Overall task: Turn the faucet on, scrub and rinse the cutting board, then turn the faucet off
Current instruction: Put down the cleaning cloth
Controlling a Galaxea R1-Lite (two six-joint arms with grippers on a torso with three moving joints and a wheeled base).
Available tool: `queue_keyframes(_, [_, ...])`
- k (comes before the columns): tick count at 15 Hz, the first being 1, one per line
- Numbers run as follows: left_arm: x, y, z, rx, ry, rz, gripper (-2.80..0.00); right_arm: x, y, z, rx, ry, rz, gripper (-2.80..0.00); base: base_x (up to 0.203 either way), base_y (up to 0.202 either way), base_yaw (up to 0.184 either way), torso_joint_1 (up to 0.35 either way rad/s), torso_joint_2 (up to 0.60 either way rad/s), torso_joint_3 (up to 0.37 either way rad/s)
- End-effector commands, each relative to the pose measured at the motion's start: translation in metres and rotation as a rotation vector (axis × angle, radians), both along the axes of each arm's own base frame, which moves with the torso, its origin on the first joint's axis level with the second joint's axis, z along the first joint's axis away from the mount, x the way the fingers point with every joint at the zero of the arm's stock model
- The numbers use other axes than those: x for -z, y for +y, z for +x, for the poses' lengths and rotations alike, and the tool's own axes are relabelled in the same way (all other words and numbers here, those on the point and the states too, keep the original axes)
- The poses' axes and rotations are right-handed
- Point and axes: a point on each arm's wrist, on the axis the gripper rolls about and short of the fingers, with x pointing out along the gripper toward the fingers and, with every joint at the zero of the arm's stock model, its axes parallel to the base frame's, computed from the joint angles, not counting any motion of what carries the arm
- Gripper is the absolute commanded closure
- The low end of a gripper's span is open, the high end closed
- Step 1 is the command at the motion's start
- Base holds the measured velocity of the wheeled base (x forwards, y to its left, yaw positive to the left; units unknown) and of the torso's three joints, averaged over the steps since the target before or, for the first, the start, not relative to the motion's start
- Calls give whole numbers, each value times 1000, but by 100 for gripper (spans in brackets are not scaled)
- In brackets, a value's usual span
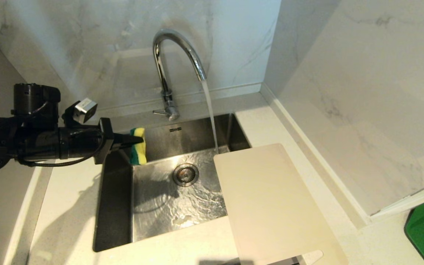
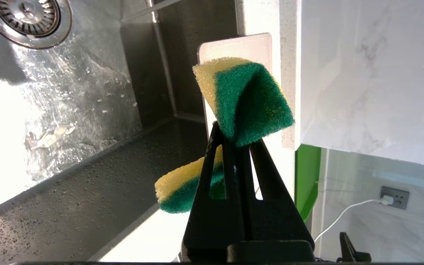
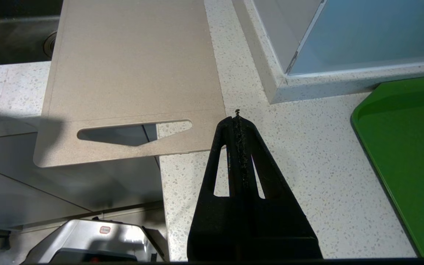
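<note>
Water ran from the faucet (image 1: 177, 55) into the sink (image 1: 116, 206). The left gripper (image 1: 136, 140) pinched a sponge (image 1: 138, 146) above the sink's left edge. The board (image 1: 271, 206) lay across the sink's right rim; the right gripper (image 3: 237, 117) hung closed and empty, apparently just beside its handle end.

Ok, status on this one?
Left gripper shut on sponge over sink. Right gripper shut, empty, beside cutting board. Faucet running. Nothing blocking.
</note>
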Motion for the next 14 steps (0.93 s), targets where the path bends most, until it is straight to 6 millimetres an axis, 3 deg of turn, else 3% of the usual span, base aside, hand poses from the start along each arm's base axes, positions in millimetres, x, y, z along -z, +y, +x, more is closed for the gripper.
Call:
queue_keyframes(1, [4, -1, 2, 3, 14, 0, 0, 1, 0, 0, 0, 3, 0, 0, 0, 0, 0, 0, 0, 0])
queue_keyframes(6, [1, 0, 1, -8, -3, 10, 0, 1, 0, 0, -1, 3, -5, 0, 0, 0, 0, 0, 0, 0])
queue_keyframes(10, [-14, 6, -3, -34, -24, 29, 0, 1, 0, 0, -3, 1, -26, 0, 0, 0, 0, 0, 0, 0])
queue_keyframes(14, [-18, 31, 0, -66, 16, 245, 0, 1, 0, 0, -3, 1, -26, 0, 0, 0, 0, 0, 0, 0])
